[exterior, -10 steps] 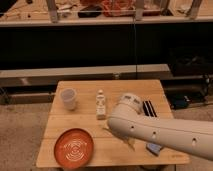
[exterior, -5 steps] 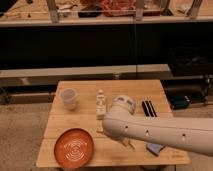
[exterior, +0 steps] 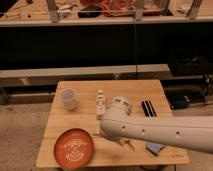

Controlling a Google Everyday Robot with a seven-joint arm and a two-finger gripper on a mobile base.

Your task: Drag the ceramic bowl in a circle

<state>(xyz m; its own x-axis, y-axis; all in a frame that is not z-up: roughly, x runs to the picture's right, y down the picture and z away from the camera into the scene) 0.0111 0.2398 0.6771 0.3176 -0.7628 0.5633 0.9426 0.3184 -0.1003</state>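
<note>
Near the ceramic bowl, low over the table, the pincer apparently stands wide, gripping nothing.

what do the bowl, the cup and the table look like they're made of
Ceramic bowl: likely glazed ceramic, a smooth orange-red surface with pale rings. Cup: probably plastic, pale and translucent-looking. Table: light wood, with visible plank lines. The gripper hangs under the end of the arm, right of the bowl, not touching it.

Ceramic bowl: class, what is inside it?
Only pale concentric rings show inside the ceramic bowl; nothing covers it. The gripper sits beside it, mostly hidden under the white arm.
</note>
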